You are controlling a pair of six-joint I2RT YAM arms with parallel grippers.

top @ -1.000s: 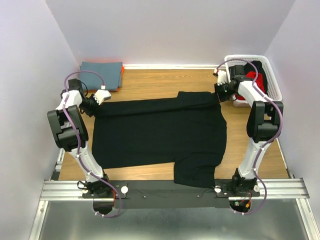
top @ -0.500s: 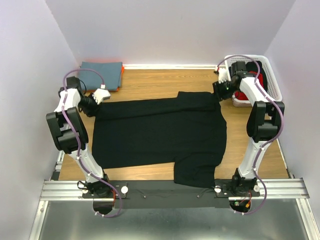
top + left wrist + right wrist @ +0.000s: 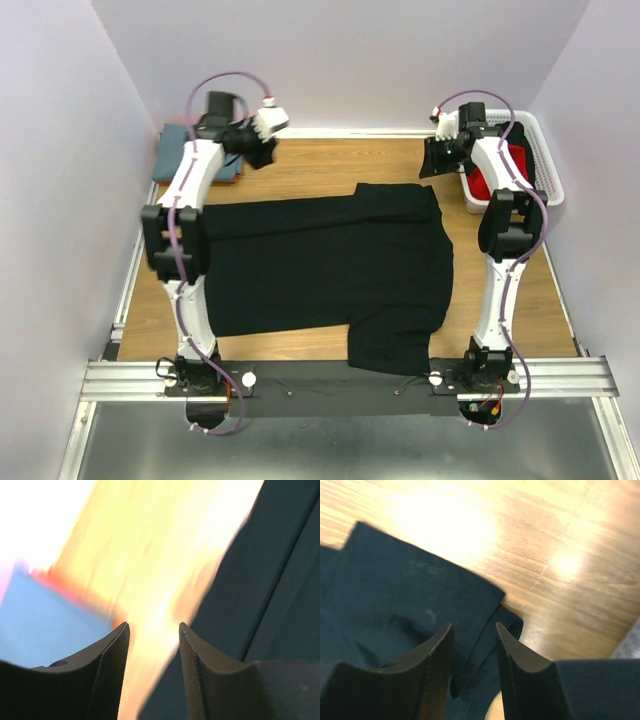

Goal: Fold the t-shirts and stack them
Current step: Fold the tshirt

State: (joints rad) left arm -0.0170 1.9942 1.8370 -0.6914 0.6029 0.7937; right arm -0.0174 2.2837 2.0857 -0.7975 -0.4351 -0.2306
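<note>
A black t-shirt lies spread flat across the wooden table, one sleeve hanging toward the near rail. My left gripper hangs open in the air above the back left of the table, apart from the shirt. In the blurred left wrist view its jaws hold nothing, with black cloth to the right. My right gripper stands open just above the shirt's far right corner; the right wrist view shows that gripper empty over the black fabric.
A folded blue shirt on an orange one lies at the back left corner, partly behind my left arm. A white basket with red and black clothes stands at the back right. Purple walls close in on three sides.
Both grippers have opened and let go of the shirt's far edge. My left arm rose and swung back and to the right. The right gripper lifted a little toward the back.
</note>
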